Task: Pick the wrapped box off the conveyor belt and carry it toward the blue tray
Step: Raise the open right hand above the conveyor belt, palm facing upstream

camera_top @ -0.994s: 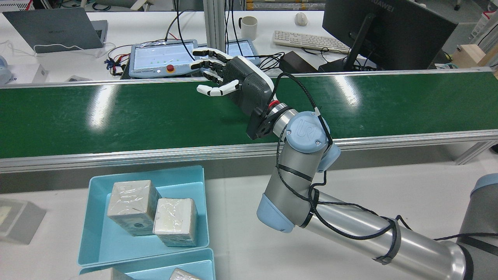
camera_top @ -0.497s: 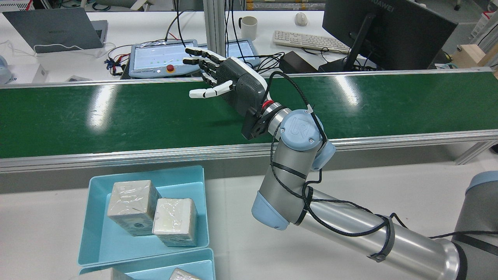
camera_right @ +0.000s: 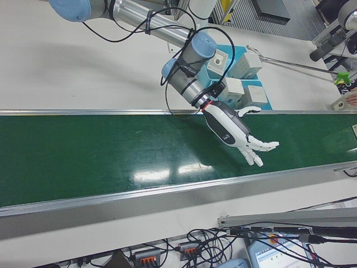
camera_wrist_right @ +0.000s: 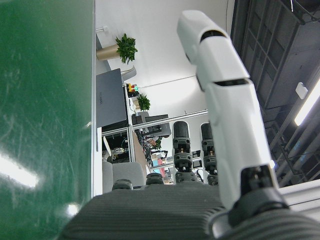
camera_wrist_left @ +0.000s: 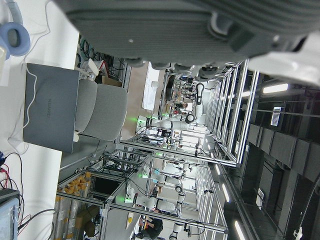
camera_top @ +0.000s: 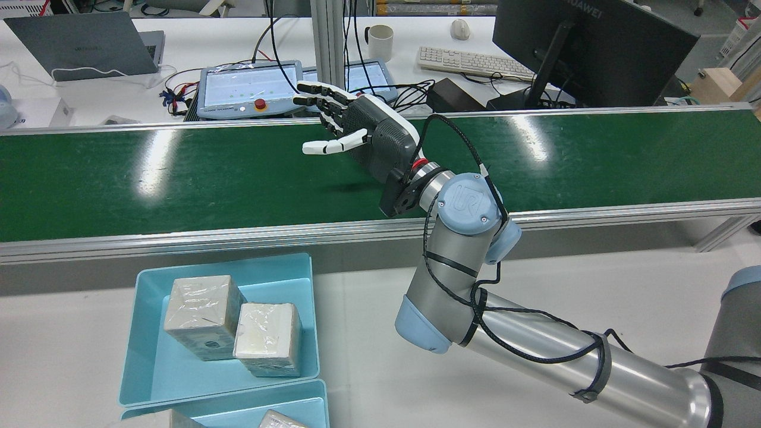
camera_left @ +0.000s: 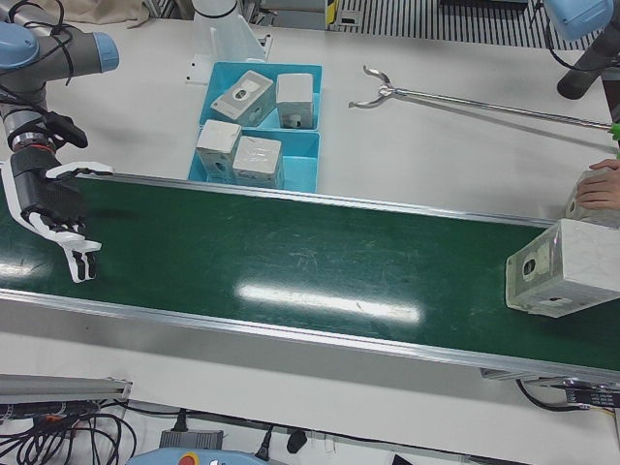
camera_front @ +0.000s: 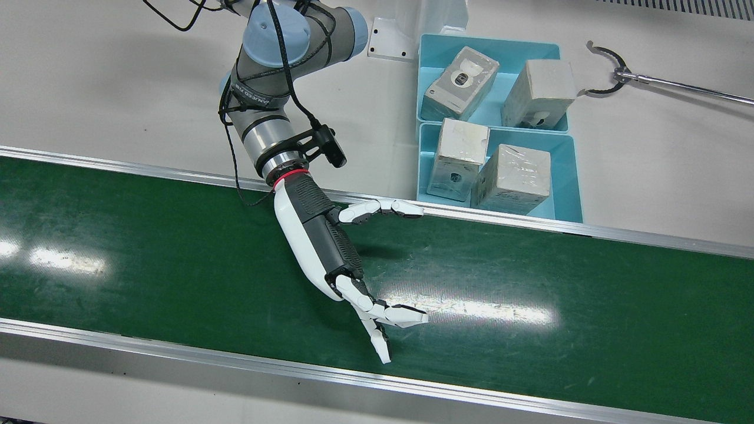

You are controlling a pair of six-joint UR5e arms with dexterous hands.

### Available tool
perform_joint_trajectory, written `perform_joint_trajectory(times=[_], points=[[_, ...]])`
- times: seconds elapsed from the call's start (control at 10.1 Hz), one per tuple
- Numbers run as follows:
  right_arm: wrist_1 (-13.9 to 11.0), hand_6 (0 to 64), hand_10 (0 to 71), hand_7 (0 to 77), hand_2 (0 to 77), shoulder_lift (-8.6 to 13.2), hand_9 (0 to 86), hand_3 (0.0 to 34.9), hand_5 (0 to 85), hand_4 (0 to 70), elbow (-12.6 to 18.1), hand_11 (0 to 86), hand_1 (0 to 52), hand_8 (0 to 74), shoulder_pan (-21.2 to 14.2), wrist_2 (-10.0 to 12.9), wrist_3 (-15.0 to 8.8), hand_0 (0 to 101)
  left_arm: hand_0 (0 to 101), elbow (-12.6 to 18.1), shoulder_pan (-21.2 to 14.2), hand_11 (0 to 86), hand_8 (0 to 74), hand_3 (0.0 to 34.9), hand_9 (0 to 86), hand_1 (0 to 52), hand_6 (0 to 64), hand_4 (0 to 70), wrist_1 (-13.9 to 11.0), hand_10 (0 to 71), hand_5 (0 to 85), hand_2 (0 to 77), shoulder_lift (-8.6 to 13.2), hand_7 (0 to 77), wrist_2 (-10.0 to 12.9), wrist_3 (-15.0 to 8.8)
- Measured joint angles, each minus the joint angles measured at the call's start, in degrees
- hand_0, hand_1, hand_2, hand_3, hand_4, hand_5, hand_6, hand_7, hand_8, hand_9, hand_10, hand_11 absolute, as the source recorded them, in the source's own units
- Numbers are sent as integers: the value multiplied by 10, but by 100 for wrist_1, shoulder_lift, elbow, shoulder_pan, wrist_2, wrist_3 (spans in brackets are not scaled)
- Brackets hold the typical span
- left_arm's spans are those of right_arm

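My right hand point(camera_front: 330, 247) is open and empty, fingers spread, palm on edge just above the green conveyor belt point(camera_front: 559, 282). It also shows in the rear view point(camera_top: 362, 134), the left-front view point(camera_left: 53, 208) and the right-front view point(camera_right: 234, 128). A wrapped box point(camera_left: 562, 266) sits at the far end of the belt, well away from the hand. Two blue trays point(camera_front: 565, 153) beside the belt hold several wrapped boxes point(camera_front: 515, 176). My left hand shows only as a dark palm point(camera_wrist_left: 175, 25) in its own view.
A person's hand point(camera_left: 603, 186) rests on another box beside the belt. A long grabber tool point(camera_front: 612, 73) lies on the white table by the trays. Behind the belt are a pendant point(camera_top: 250, 89), a monitor point(camera_top: 588, 47) and a keyboard point(camera_top: 469, 62).
The right hand swung a little to the left along the belt, then came back right to about where it was. Its fingers stayed open.
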Motion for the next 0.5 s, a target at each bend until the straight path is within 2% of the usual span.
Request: perform_joint_trajectory(times=[0.2,0.3,0.4,0.5], points=[[3,76,0,218,207,-38,44,79,207,147,3,16,235,0,4,1,38,541,0,0,0,0,5,0,0,0,0,0,0,5,11,11,0,5,0,0],[48,76,0,235,207,-58,44,95,218,147,3,16,235,0,5,0,55,545,0,0,0,0,5,0,0,0,0,0,0,5,11,11,0,5,0,0],[166,76,0,235,218,-92,44,95,218,147,-1,16,251,0,6,3,61,546,0,0,0,0,5,0,0,0,0,0,0,0,5,11,0,5,0,0],[373,76,0,240,218,-147,44,68,218,147,-12,16,245,0,6,6,61,546,0,0,0,0,5,0,0,0,0,0,0,5,5,11,0,5,0,0]])
